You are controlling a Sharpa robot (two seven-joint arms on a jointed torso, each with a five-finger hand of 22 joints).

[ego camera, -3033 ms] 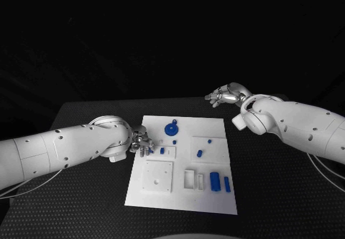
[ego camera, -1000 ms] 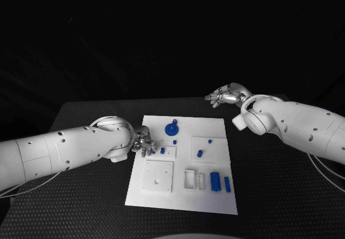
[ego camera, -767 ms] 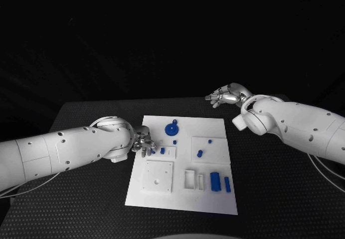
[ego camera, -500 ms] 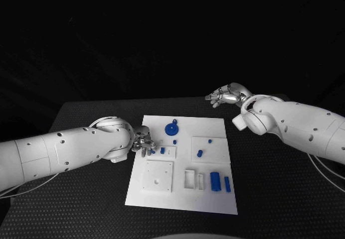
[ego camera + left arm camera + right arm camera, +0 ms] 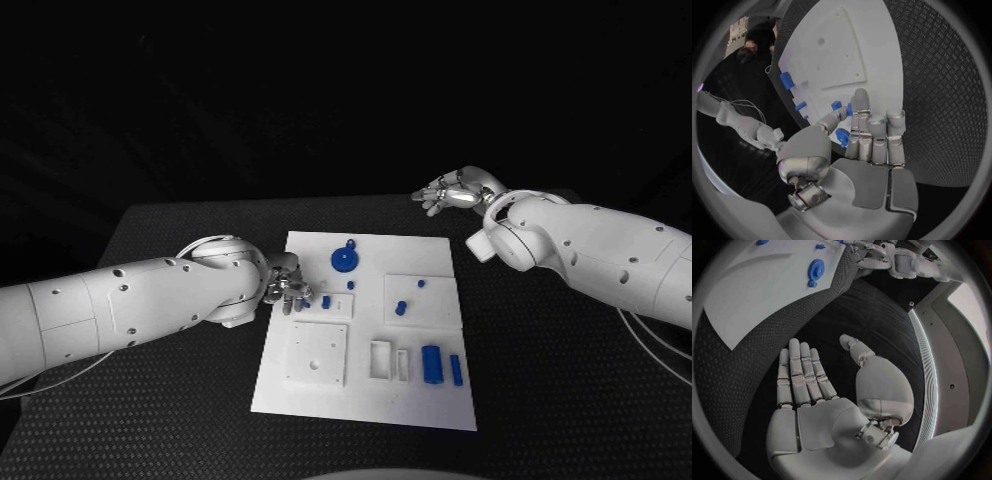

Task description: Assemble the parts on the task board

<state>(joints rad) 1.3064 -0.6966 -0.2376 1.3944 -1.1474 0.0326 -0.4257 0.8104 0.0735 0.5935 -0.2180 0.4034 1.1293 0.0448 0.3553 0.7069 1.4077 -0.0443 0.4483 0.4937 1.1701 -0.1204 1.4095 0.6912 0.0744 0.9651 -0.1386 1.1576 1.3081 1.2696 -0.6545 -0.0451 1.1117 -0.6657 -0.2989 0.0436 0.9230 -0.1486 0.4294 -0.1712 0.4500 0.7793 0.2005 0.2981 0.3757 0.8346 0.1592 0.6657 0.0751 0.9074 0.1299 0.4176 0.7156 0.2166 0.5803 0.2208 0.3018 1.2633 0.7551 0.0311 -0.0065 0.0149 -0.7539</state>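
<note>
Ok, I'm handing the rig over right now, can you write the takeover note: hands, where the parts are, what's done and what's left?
Left hand: at the left edge of the task board, fingers over a small blue part; whether it grips anything, I cannot tell.
Right hand: open, holding nothing, raised beyond the board's far right corner.
Parts: blue gear at the far middle of the board; two small pieces in the middle; blue block and bar lying near the right edge.
Done: cannot tell which are seated.
Left: block and bar appear unplaced.

Dim, dark bkgd, fisheye-warped edges
</note>
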